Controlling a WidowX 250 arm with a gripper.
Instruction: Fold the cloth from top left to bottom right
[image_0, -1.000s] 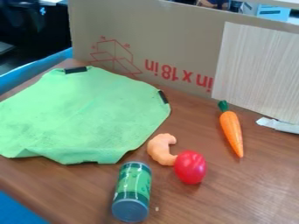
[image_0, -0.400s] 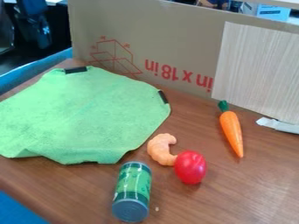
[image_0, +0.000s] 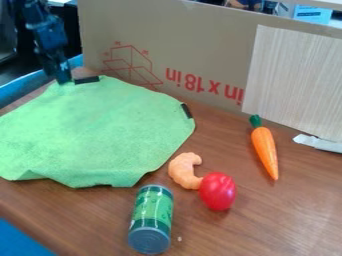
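The pincer has dropped to the far edge of the cloth, spread across the worktop's left, so folding can probably begin; its opening and any hold I cannot tell.

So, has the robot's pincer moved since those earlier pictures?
Yes, the pincer has come down and closer to the left edge of the cardboard, reaching the cloth.

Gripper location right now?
In the camera view, the gripper is at the upper left, at the far edge of the green cloth, just left of the black strip there.
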